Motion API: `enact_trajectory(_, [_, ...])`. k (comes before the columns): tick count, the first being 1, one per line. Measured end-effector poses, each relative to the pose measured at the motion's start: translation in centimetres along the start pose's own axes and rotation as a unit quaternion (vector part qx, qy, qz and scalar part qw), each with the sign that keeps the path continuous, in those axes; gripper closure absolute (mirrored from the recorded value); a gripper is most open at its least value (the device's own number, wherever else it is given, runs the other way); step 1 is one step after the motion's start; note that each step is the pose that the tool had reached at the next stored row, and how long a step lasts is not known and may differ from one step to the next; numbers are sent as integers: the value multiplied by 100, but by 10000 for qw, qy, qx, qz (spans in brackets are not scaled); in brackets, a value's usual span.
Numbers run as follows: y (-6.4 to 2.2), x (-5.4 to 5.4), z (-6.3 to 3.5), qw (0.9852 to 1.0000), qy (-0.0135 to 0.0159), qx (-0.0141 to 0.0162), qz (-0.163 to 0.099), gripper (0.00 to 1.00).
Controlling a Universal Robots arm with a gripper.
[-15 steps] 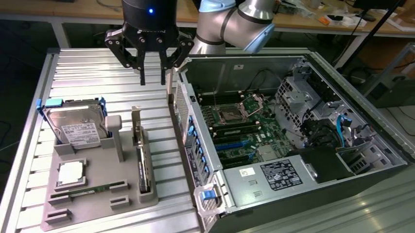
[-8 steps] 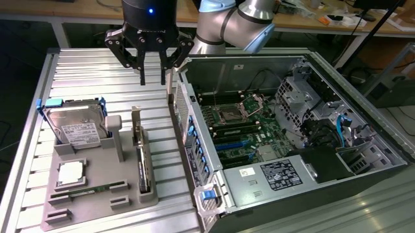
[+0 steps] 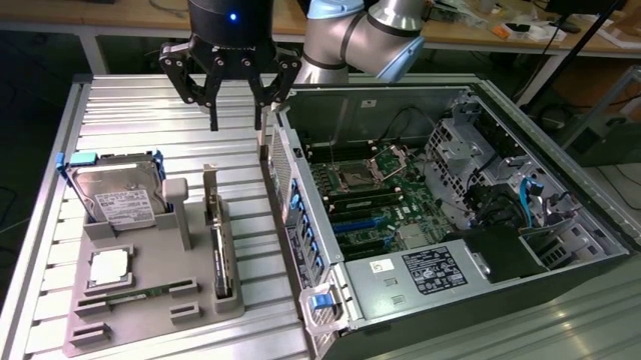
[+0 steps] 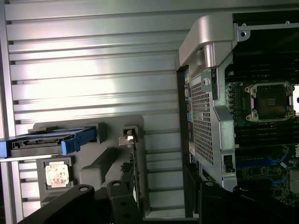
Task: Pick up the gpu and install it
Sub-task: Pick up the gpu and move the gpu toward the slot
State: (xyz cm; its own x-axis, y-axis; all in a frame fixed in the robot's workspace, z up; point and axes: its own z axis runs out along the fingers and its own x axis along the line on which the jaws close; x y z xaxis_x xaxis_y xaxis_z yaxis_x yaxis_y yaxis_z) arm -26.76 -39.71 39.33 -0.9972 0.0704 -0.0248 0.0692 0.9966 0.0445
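Observation:
The gpu (image 3: pixel 218 251) stands on its long edge in a slot of the grey holder (image 3: pixel 150 319), its silver end bracket (image 3: pixel 210 187) pointing up at the far end. My gripper (image 3: pixel 236 124) hangs open above the ribbed table, beyond the holder and well above the card, with nothing between its fingers. In the wrist view the gpu (image 4: pixel 134 163) shows edge-on, just past my dark finger links (image 4: pixel 121 203). The open computer case (image 3: pixel 561 225) lies to the exterior view's right, with its motherboard (image 3: pixel 376 199) and blue card slots (image 3: pixel 350 223) exposed.
The holder also carries a hard drive (image 3: pixel 120 199) with blue rails, a processor chip (image 3: pixel 108 268) and a thin RAM stick (image 3: pixel 135 294). The case's perforated wall (image 3: pixel 285 161) stands close beside the gpu. Ribbed metal tabletop (image 3: pixel 140 112) lies under the gripper.

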Motion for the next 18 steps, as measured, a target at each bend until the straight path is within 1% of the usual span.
enact_trajectory(7, [-3,2,0,10000,0,-1,1,44])
enact_trajectory(18, [-81,51,11,10000,0,0,0,44])
